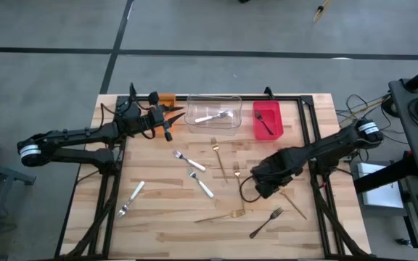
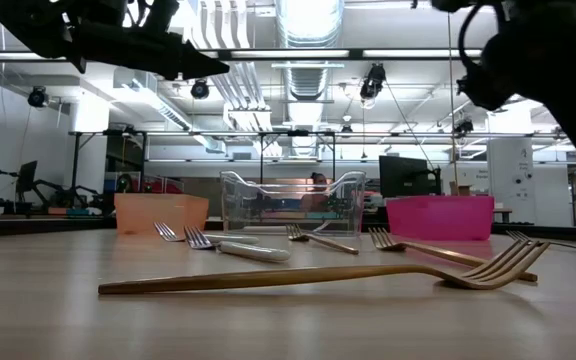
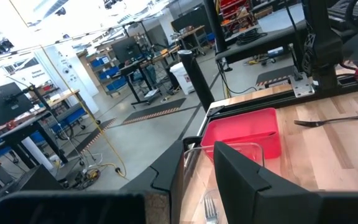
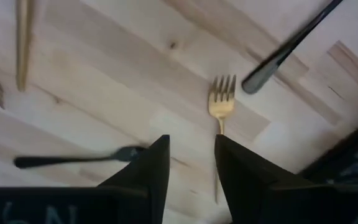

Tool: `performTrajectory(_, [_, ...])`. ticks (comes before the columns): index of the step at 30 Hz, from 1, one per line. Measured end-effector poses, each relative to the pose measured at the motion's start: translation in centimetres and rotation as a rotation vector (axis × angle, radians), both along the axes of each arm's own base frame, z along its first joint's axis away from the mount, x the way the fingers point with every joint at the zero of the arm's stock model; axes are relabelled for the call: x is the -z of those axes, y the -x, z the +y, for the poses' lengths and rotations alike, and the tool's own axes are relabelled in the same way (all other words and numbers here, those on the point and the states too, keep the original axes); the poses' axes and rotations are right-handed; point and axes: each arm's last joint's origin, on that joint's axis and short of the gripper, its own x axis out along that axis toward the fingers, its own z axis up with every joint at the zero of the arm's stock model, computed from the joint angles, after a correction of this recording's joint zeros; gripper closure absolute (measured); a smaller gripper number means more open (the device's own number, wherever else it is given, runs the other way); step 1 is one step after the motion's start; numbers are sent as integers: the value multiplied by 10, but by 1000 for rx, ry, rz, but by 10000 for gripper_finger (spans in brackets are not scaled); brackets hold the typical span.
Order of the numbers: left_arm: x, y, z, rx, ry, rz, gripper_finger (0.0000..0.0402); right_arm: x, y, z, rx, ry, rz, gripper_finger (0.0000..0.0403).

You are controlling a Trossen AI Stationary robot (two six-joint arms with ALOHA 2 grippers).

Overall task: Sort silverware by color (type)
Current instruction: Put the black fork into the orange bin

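Note:
Silverware lies flat and scattered on the wooden table point(image 1: 158, 232): silver forks point(image 1: 189, 161), gold forks point(image 1: 223, 215) and a black fork point(image 1: 265, 222). One silver fork lies in the clear bin point(image 1: 212, 116), and a black one lies in the red bin point(image 1: 267, 122). My right gripper point(image 4: 188, 165) hangs open above the table's right half, pointing down. A gold fork point(image 4: 221, 102) lies below it, its handle running under the gap between the fingers. A black fork point(image 4: 73, 160) lies beside that. My left gripper point(image 1: 171, 119) waits level and open near the orange bin point(image 1: 167, 99).
The three bins stand in a row along the far edge, orange, clear and red from left to right. A black frame point(image 1: 307, 116) runs around the table's top. Bare wood shows at the near left corner. Beyond the table lies a workshop room.

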Motion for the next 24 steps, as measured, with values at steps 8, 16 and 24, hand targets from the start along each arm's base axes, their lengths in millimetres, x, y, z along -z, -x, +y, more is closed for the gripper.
performTrajectory(8, [0, 0, 0, 0, 0, 0, 331, 9, 23, -10, 143, 80, -161, 314])
performTrajectory(16, [0, 0, 0, 0, 0, 0, 331, 22, 19, -11, 194, 94, -242, 312])
performTrajectory(24, [-1, 0, 0, 0, -1, -1, 331, 29, 14, -15, 214, 92, -205, 253])
